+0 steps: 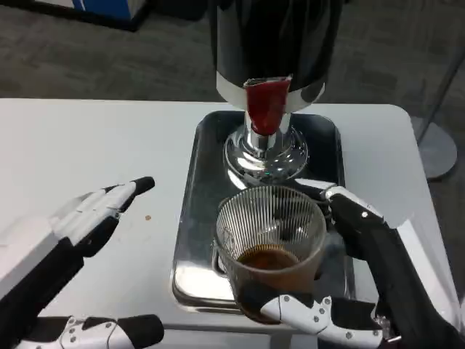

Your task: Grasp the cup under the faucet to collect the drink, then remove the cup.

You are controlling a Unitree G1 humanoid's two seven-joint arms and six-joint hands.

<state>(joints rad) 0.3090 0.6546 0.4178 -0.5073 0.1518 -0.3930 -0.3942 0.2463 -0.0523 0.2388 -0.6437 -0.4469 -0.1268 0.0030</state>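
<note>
the ribbed glass cup (270, 243) is held in the air above the near part of the metal tray (190, 218), in front of the red faucet lever (267, 105) of the dark drink dispenser (276, 43), whose chrome base (265, 156) sits on the tray just behind the cup. a shallow layer of brown drink (265, 258) lies in the bottom of the cup. the right hand (349, 283) wraps around the cup from the right side, one finger crossing its lower front and another resting against its far right rim, so the cup is grasped. the left hand (94, 218) hovers over the white table (73, 145) to the left of the tray, fingers stretched out and apart, holding nothing and well apart from the cup. a small brown speck (148, 217) lies on the table between the left fingertips and the tray's edge.
</note>
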